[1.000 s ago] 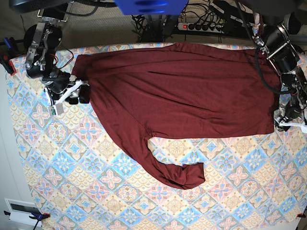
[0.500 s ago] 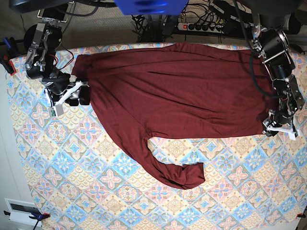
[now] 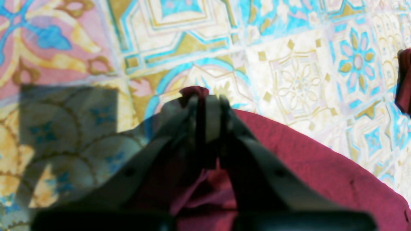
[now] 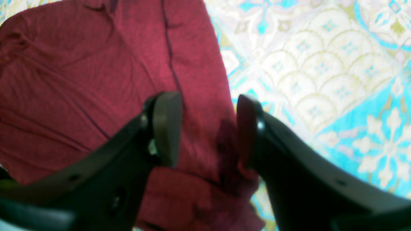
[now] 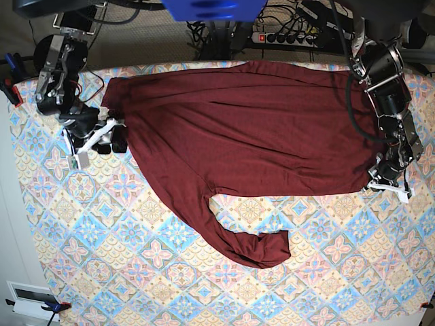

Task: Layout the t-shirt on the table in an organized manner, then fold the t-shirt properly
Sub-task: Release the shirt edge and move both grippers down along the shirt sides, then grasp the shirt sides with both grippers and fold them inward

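- Since the earlier base pictures, the left gripper (image 5: pixel 389 182) has slid inward along the table's edge onto the lower corner of the plain dark maroon knit t-shirt (image 5: pixel 251 129), and its jaws have gone from wide apart to pinched together.
- In the left wrist view the left gripper (image 3: pixel 205 96) is clamped on a small fold of the maroon fabric (image 3: pixel 305 160), a tuft of which pokes out beyond the fingertips; the rest of the hem curves away behind and to one side of the claw.
- Ahead of that claw lies bare cloth of the table (image 3: pixel 289 64), patterned in pastel blue, pink and cream floral diamonds; another bit of maroon fabric shows at the far edge of the view.
- The right gripper (image 5: pixel 112 136) sits at the opposite side of the shirt, near its upper corner; in the right wrist view the right gripper (image 4: pixel 207 128) has its jaws spread, with the shirt's edge (image 4: pixel 96 80) lying beneath and between them, nothing pinched.
- Beside the outer finger of the right claw the patterned table cloth (image 4: pixel 321 80) is uncovered.
- The t-shirt lies spread across the far half of the table (image 5: pixel 136 238), wrinkled, with one sleeve (image 5: pixel 251 248) trailing toward the near side and curled at its end.
- Beyond the table's far edge, a black power strip (image 5: pixel 289 37) and cables lie on the floor; a blue housing (image 5: pixel 214 8) hangs at the top of the base view.
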{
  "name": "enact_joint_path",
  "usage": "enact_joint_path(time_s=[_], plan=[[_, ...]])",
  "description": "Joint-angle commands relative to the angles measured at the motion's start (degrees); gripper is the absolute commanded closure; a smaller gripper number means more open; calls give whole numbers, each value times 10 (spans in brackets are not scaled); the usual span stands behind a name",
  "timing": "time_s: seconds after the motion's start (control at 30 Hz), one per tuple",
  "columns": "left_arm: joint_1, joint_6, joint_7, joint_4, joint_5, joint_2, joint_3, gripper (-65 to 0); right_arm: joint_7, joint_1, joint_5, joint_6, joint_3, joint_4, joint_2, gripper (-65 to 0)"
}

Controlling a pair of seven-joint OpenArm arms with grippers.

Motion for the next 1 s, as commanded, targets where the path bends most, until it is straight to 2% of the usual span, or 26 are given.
enact_joint_path(time_s=[0.0, 0.07, 0.2, 0.37, 0.43, 0.53, 0.6, 0.7, 0.97], plan=[[-16, -3, -9, 15, -7, -12, -3, -14, 15, 13, 10, 3, 0, 5, 9, -268], [-16, -3, -9, 44, -7, -12, -3, -5, 15, 17, 9, 4, -19, -11, 9, -268], [-12, -3, -8, 106, -7, -13, -4, 0, 19, 53, -21, 4, -80, -28, 33, -270], [-4, -3, 0, 151, -7, -13, -4, -1, 46, 111, -81, 5, -150, -82, 45, -270], [-4, -3, 22, 156, -7, -13, -4, -1, 53, 137, -94, 21, -171, -107, 45, -270], [-4, -3, 27, 156, -7, -12, -4, -1, 69, 171, -115, 73, -188, -156, 45, -270], [-4, -3, 27, 156, -7, -12, -4, -1, 80, 191, -141, 91, -201, -184, 45, -270], [4, -3, 27, 157, -7, -12, -4, -1, 109, 218, -179, 91, -231, -227, 45, -271], [7, -3, 27, 157, -7, -12, -4, -1, 178, 290, -181, 91, -304, -352, 45, -271]])
